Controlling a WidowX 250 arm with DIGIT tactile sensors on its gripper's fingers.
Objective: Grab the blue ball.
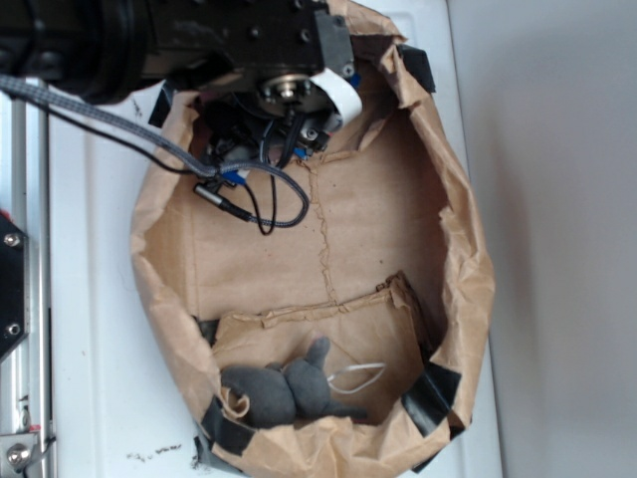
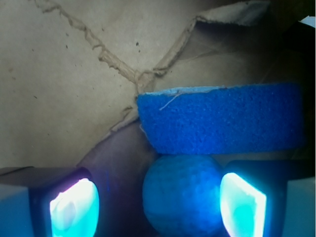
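Only in the wrist view is the ball (image 2: 182,195) seen, lying between the open jaws nearer the right pad (image 2: 242,205), with the sponge (image 2: 222,118) just beyond it.

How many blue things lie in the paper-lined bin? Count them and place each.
2. The small textured teal-blue round ball sits between the open gripper fingers, nearer the right one. The flat rectangular blue sponge block lies just beyond it. The arm may hide others.
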